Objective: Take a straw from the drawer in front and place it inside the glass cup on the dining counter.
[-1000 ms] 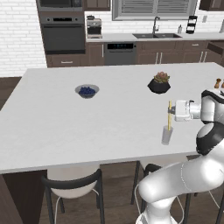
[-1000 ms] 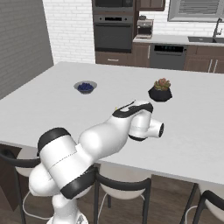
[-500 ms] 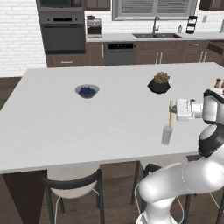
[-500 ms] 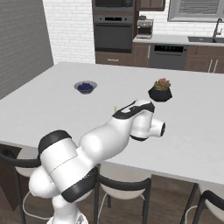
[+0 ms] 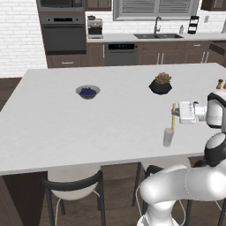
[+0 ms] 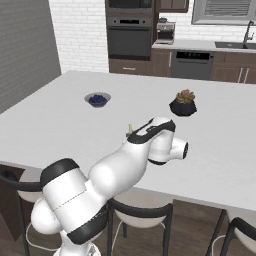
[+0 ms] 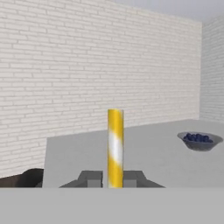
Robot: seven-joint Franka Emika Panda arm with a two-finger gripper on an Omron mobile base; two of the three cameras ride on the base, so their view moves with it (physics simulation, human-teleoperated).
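Observation:
My gripper (image 5: 177,113) is shut on the straw (image 5: 173,116), a thin pale yellow stick held upright over the dining counter (image 5: 66,128). The glass cup (image 5: 167,137) stands near the counter's front edge, just below and left of the straw. The straw's lower end reaches about the level of the cup's rim; I cannot tell if it is inside. In the hand view the straw (image 7: 115,148) rises between the two fingertips (image 7: 92,178) of the gripper (image 7: 114,179). In the right base view its tip (image 6: 130,129) pokes up behind my arm. The drawer is out of view.
A bowl of blue berries (image 5: 88,92) sits left of centre on the counter, and a black pot with a succulent (image 5: 160,84) stands behind the cup. Chairs (image 5: 73,183) are tucked under the front edge. Oven and sink line the back wall.
The gripper and straw have barely shifted above the cup. The jaws have closed a touch tighter on the straw.

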